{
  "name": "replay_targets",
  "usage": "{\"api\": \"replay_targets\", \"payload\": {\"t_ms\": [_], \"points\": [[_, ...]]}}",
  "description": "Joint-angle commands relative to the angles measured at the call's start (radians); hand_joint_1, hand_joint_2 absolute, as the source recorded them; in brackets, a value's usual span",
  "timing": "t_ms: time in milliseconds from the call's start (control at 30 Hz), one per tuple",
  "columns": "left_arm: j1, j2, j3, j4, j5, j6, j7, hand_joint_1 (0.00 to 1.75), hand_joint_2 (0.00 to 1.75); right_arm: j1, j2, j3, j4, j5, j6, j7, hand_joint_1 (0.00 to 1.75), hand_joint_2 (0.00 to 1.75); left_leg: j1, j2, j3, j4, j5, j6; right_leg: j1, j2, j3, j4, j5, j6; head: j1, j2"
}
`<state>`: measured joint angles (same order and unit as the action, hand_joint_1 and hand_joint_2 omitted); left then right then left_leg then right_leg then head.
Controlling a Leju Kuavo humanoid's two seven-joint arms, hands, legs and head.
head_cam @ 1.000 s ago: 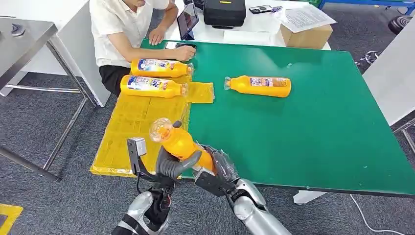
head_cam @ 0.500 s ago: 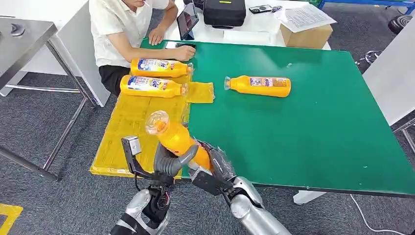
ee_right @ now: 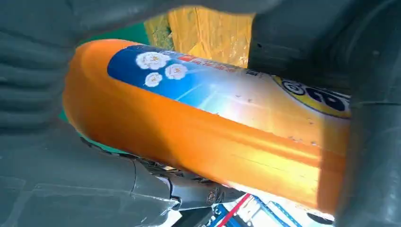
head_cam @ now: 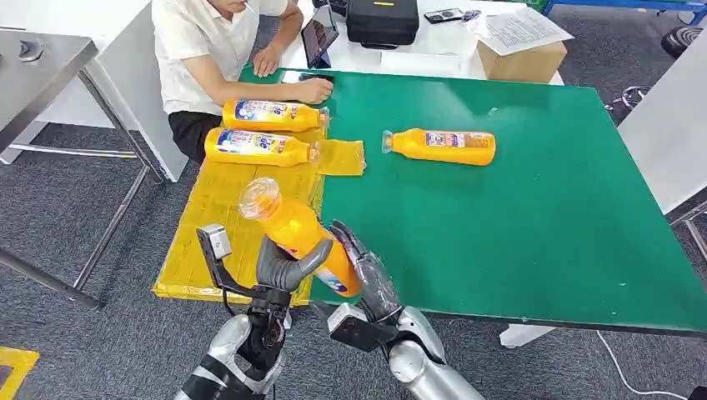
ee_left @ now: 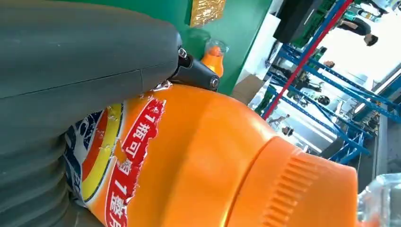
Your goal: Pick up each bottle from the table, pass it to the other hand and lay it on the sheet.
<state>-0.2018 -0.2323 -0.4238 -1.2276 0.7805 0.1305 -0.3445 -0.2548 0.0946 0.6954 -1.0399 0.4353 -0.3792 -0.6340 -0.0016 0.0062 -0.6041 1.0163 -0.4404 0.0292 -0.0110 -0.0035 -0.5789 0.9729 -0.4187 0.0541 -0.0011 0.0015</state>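
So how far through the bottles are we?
Two bottles already lie on the yellow sheet. A third bottle is mid-handover at the table's near edge: the left hand grips it, and the right hand looks open beside it. One bottle lies on the green table.

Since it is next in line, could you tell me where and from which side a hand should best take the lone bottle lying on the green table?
Grip the lone bottle around its straight labelled middle, coming down from above. It lies flat on the green table with its cap toward the sheet, nothing close beside it.
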Motion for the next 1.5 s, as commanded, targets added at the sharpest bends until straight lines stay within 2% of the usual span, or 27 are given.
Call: {"api": "replay_targets", "payload": {"t_ms": [33, 100, 133, 200, 233, 333, 467, 567, 733, 767, 833, 1000, 1033, 1067, 1100, 1133, 1233, 1367, 1433, 1500], "points": [[-0.051, 0.065, 0.127, 0.035, -0.019, 0.101, -0.046, 1.75, 1.75, 0.137, -0.064, -0.033, -0.132, 0.000, -0.130, -0.062, 0.00, 0.00, 0.000, -0.002, 0.002, -0.001, 0.000, -0.001, 0.000, -0.002, 0.003, -0.001, -0.001, -0.001, 0.000, 0.000], [-0.039, 0.096, 0.175, 0.026, -0.100, 0.154, -0.080, 1.75, 1.75, 0.206, -0.091, -0.075, -0.275, 0.009, -0.319, -0.064, 0.00, 0.00, 0.001, -0.003, 0.004, -0.002, 0.000, -0.002, 0.001, -0.003, 0.005, -0.002, -0.001, -0.002, 0.000, 0.000], [-0.039, 0.103, 0.186, 0.021, -0.167, 0.194, -0.100, 1.75, 1.75, 0.260, -0.071, -0.167, -0.386, 0.055, -0.319, -0.064, 0.00, 0.00, 0.001, -0.004, 0.006, -0.003, -0.001, -0.002, 0.001, -0.003, 0.007, -0.002, -0.002, -0.003, 0.001, 0.000], [-0.066, 0.144, 0.139, 0.050, -0.517, 0.432, -0.183, 1.75, 1.75, 0.344, 0.022, -0.359, -0.566, 0.113, -0.319, -0.064, 0.00, 0.00, 0.000, -0.002, 0.000, 0.000, -0.001, -0.002, 0.000, -0.001, 0.000, 0.002, -0.002, -0.002, 0.000, 0.000], [-0.072, 0.137, 0.142, 0.065, -0.600, 0.466, -0.163, 1.75, 1.75, 0.363, 0.061, -0.429, -0.633, 0.111, -0.319, -0.064, 0.00, 0.00, 0.000, -0.003, -0.001, 0.001, 0.000, -0.002, 0.000, -0.003, -0.001, 0.002, -0.002, -0.002, 0.000, 0.000], [-0.118, 0.155, 0.091, 0.177, -0.841, 0.484, -0.067, 1.75, 1.75, 0.364, 0.105, -0.538, -0.718, 0.117, -0.319, -0.064, 0.00, 0.00, 0.001, -0.005, -0.002, 0.002, -0.001, -0.002, 0.000, -0.003, -0.002, 0.004, -0.003, -0.003, 0.000, 0.000], [-0.264, 0.181, -0.039, 0.406, -1.216, 0.463, 0.132, 1.75, 1.75, 0.325, 0.101, -0.546, -0.716, 0.122, -0.319, -0.064, 0.00, 0.00, 0.000, -0.009, 0.000, 0.000, 0.001, -0.001, 0.000, -0.006, 0.002, 0.001, -0.002, -0.002, 0.000, 0.000], [-0.328, 0.169, -0.036, 0.472, -1.337, 0.427, 0.213, 1.75, 1.75, 0.314, 0.111, -0.530, -0.698, 0.119, -0.319, -0.064, 0.00, 0.00, 0.000, -0.008, -0.002, 0.000, 0.002, 0.000, 0.000, -0.006, 0.000, 0.001, -0.001, -0.002, 0.001, 0.000], [-0.432, 0.168, -0.038, 0.605, -1.488, 0.303, 0.302, 1.75, 1.75, 0.302, 0.094, -0.502, -0.658, 0.078, -0.319, -0.064, 0.00, 0.00, 0.000, -0.006, 0.000, 0.000, 0.002, -0.002, 0.000, -0.003, 0.001, 0.001, 0.000, -0.002, 0.000, 0.000], [-0.466, 0.163, -0.051, 0.647, -1.497, 0.211, 0.310, 1.75, 1.75, 0.296, 0.083, -0.493, -0.643, 0.061, -0.319, -0.064, 0.00, 0.00, 0.000, -0.006, 0.000, 0.000, 0.003, -0.001, 0.000, -0.003, 0.001, 0.000, 0.001, -0.001, 0.000, 0.000], [-0.510, 0.145, -0.057, 0.712, -1.517, 0.121, 0.325, 1.75, 1.75, 0.285, 0.068, -0.472, -0.618, 0.028, -0.319, -0.064, 0.00, 0.00, 0.000, -0.007, 0.001, 0.000, 0.003, -0.002, 0.000, -0.004, 0.003, 0.000, 0.000, -0.002, 0.000, 0.000], [-0.551, 0.128, -0.078, 0.769, -1.544, 0.053, 0.351, 1.75, 1.75, 0.270, 0.057, -0.451, -0.593, 0.006, -0.319, -0.064, 0.00, 0.00, 0.001, -0.004, 0.000, 0.001, 0.002, -0.001, 0.001, -0.001, 0.001, 0.001, 0.000, -0.001, 0.000, 0.000], [-0.562, 0.123, -0.083, 0.783, -1.551, 0.035, 0.357, 1.41, 1.75, 0.267, 0.053, -0.443, -0.586, -0.001, -0.319, -0.064, 0.00, 0.00, 0.001, -0.004, 0.001, 0.001, 0.002, -0.002, 0.001, -0.001, 0.002, 0.001, 0.000, -0.002, 0.000, 0.000], [-0.577, 0.114, -0.087, 0.800, -1.556, 0.008, 0.361, 0.31, 1.75, 0.261, 0.050, -0.434, -0.575, -0.005, -0.319, -0.064, 0.00, 0.00, 0.001, -0.005, 0.001, 0.001, 0.002, -0.002, 0.001, -0.002, 0.003, 0.001, -0.001, -0.002, 0.000, 0.000], [-0.588, 0.107, -0.089, 0.813, -1.557, -0.013, 0.360, 0.05, 1.75, 0.258, 0.048, -0.428, -0.568, -0.007, -0.319, -0.064, 0.00, 0.00, 0.001, -0.006, 0.001, 0.000, 0.002, -0.002, 0.001, -0.003, 0.003, 0.001, -0.001, -0.002, 0.000, 0.000], [-0.597, 0.099, -0.084, 0.825, -1.549, -0.041, 0.354, 0.00, 1.75, 0.252, 0.043, -0.414, -0.555, -0.020, -0.319, -0.064, 0.00, 0.00, 0.001, -0.006, 0.000, 0.001, 0.002, -0.002, 0.001, -0.003, 0.002, 0.002, 0.000, -0.001, 0.000, 0.000], [-0.613, 0.088, -0.055, 0.855, -1.499, -0.150, 0.325, 0.00, 1.75, 0.244, 0.033, -0.391, -0.523, -0.047, -0.319, -0.064, 0.00, 0.00, 0.001, -0.005, -0.001, 0.000, 0.003, -0.002, 0.001, -0.002, 0.001, 0.000, 0.001, -0.001, 0.000, 0.000], [-0.620, 0.106, 0.044, 0.892, -1.349, -0.348, 0.272, 0.00, 1.75, 0.222, 0.015, -0.352, -0.471, -0.102, -0.319, -0.064, 0.00, 0.00, 0.001, -0.002, 0.001, 0.000, 0.002, -0.002, 0.001, 0.001, 0.002, 0.000, 0.001, -0.002, 0.000, 0.000], [-0.620, 0.109, 0.098, 0.898, -1.278, -0.390, 0.249, 0.00, 1.75, 0.212, 0.014, -0.341, -0.452, -0.116, -0.319, -0.064, 0.00, 0.00, 0.000, -0.001, 0.000, -0.001, 0.002, -0.002, 0.000, 0.002, 0.001, 0.000, 0.001, -0.001, 0.000, 0.000], [-0.626, 0.099, 0.094, 0.888, -1.270, -0.382, 0.237, 0.00, 1.75, 0.209, 0.013, -0.334, -0.440, -0.136, -0.319, -0.064, 0.00, 0.00, 0.001, -0.001, 0.001, -0.001, 0.002, -0.002, 0.001, 0.001, 0.002, 0.000, 0.001, -0.001, 0.000, 0.000]]}}
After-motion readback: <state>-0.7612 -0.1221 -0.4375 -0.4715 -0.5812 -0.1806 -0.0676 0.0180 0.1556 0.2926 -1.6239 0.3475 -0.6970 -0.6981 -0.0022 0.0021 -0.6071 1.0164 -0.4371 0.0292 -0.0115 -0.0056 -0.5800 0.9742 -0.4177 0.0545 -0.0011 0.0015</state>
